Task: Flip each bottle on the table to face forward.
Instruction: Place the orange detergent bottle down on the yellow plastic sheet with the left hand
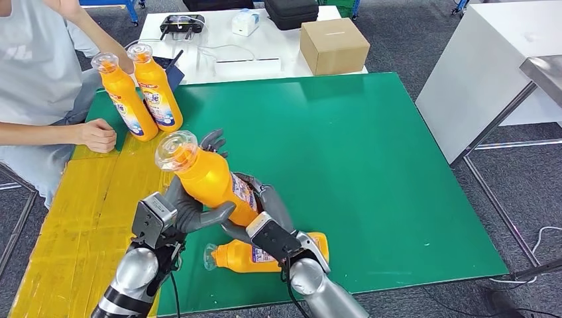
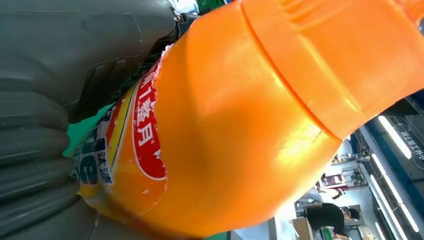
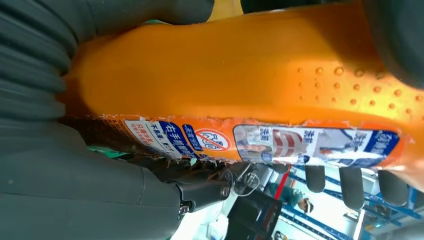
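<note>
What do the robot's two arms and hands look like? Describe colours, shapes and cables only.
Both arms are shiny silver tubes with dark joints and thin black cables. The left hand and right hand are grey with darker fingers; each wrist carries a boxy grey camera block.

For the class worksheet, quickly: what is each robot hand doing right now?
Left hand: holding the raised orange bottle.
Right hand: also gripping that same bottle, lower on its body.
</note>
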